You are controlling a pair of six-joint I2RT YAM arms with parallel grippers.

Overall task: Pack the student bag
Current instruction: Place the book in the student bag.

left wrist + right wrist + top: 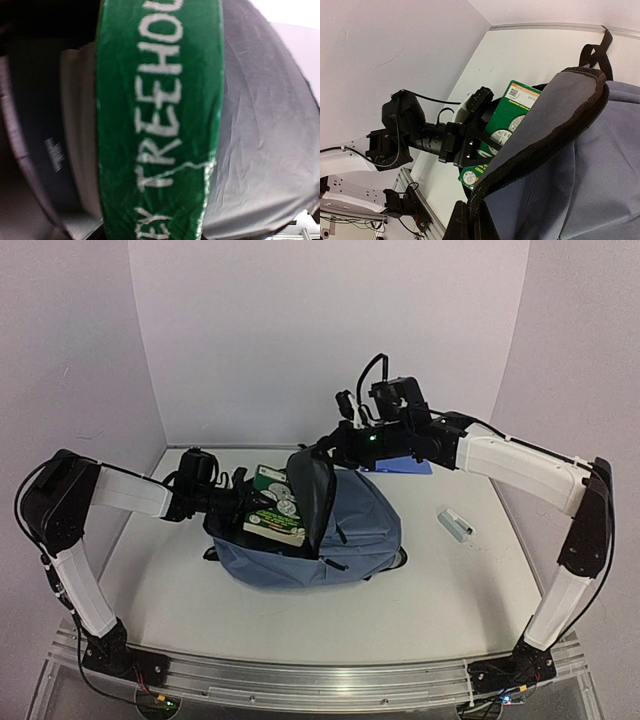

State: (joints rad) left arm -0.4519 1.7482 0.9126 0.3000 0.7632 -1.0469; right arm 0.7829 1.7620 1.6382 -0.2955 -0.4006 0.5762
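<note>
The slate-blue student bag [345, 540] lies in the middle of the table with its top flap lifted. My right gripper [325, 452] is shut on the flap's black zipper edge [540, 145] and holds the mouth open; its fingers pinch that edge at the bottom of the right wrist view [472, 222]. My left gripper [252, 506] is shut on a green book [277, 505] that sits partly inside the bag's mouth. The book's green spine with white lettering [160, 125] fills the left wrist view, hiding the fingers, with bag fabric [265, 130] beside it. The right wrist view also shows the book [512, 117].
A flat blue notebook [408, 466] lies behind the bag under the right arm. A small white and grey object [456, 524] lies on the table to the bag's right. Walls close off the back and both sides.
</note>
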